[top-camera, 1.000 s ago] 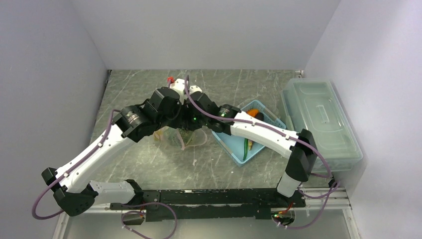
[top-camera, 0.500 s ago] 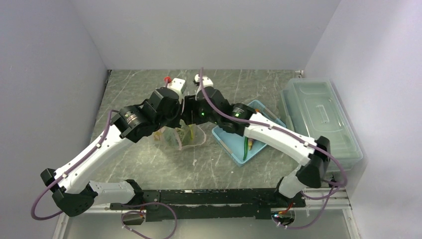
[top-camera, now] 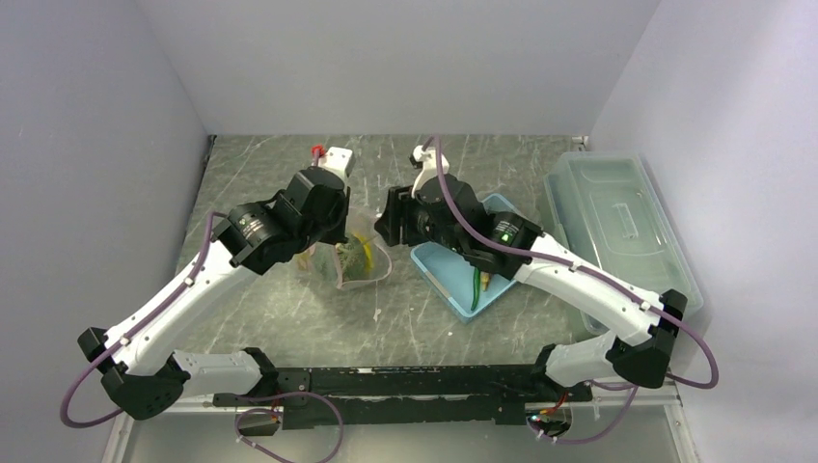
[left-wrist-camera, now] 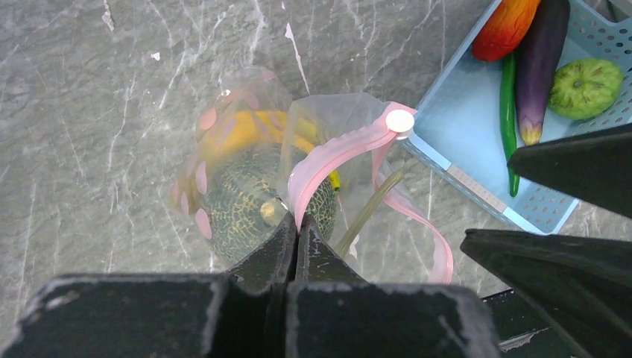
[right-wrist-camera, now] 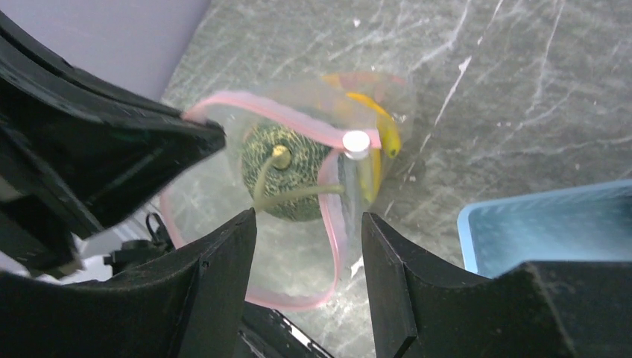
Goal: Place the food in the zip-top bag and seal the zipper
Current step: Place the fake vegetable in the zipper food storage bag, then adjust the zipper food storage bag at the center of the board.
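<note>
Now that the right gripper (right-wrist-camera: pixel 309 224) has parted its jaws and swung off toward the basket (top-camera: pixel 439 275), you find it empty: the fingers stand well apart with nothing between them, hanging just above and beside the bag (left-wrist-camera: pixel 246 149). A second ago that arm was reaching over the bag mouth with the jaws nearly closed. The likely reading is that it has just dropped the melon (left-wrist-camera: pixel 238 201), which now lies inside the bag next to the banana (left-wrist-camera: pixel 246 130), stem up. The left gripper (left-wrist-camera: pixel 296 231) has not altered. Its fingers are pressed tight together on the zipper (left-wrist-camera: pixel 335 153), pinching the pink strip at the near side and holding the mouth up and open above the table (top-camera: pixel 270 174). The white slider (left-wrist-camera: pixel 400 120) sits at the far end of the strip, so the seal is not yet begun. Still in the basket you have the mango (left-wrist-camera: pixel 503 26), the eggplant (left-wrist-camera: pixel 540 63), the pod (left-wrist-camera: pixel 509 112) and a bumpy green vegetable (left-wrist-camera: pixel 585 87), all well apart from the bag. By this count the task is partly done: two items bagged, four left. The next pick looks like a basket item. Note one risk: the far lip of the mouth sags, and a long piece such as the eggplant may catch on it.
</note>
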Available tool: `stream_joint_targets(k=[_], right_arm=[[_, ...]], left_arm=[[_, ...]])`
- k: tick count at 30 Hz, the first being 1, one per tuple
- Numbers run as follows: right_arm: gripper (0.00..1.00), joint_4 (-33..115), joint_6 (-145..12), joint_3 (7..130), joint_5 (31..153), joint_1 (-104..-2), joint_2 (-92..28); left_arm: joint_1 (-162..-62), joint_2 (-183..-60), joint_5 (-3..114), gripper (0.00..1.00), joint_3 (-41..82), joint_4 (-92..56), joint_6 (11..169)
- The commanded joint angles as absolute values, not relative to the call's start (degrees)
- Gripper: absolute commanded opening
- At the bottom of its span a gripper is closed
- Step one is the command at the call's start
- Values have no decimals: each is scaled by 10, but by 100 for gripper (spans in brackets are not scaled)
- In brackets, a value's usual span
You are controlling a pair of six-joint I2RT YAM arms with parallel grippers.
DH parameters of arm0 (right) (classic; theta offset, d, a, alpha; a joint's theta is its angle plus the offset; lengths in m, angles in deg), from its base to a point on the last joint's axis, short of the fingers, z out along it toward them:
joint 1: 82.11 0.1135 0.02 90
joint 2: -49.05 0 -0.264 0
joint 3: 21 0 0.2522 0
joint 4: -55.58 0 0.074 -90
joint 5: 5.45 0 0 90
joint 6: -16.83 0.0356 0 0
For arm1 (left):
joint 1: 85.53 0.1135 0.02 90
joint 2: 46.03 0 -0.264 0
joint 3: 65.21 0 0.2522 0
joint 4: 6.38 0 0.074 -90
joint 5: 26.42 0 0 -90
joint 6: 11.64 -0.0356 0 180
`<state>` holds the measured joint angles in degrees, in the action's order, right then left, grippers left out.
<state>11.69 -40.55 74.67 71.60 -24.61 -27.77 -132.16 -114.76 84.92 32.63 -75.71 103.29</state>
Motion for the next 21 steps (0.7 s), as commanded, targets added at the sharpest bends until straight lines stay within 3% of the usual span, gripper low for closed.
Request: stream_joint_targets(k=[1,9,17,21], right_arm=[[57,112,-395,712,746,-245,-258],[56,130,-386,674,787,-242,-283],[54,117,-421,731,772,-240,-365],[44,73,-453,779,710,-238,-419]], left_arm=[[-1315,-1138,861,0,349,-736,1046],[-1311,-1139,847,0,347,-732,1049],[-1310,-1131,842,0,346,-738,1055],[-1309,-1121,845,0,341,-743,1058]])
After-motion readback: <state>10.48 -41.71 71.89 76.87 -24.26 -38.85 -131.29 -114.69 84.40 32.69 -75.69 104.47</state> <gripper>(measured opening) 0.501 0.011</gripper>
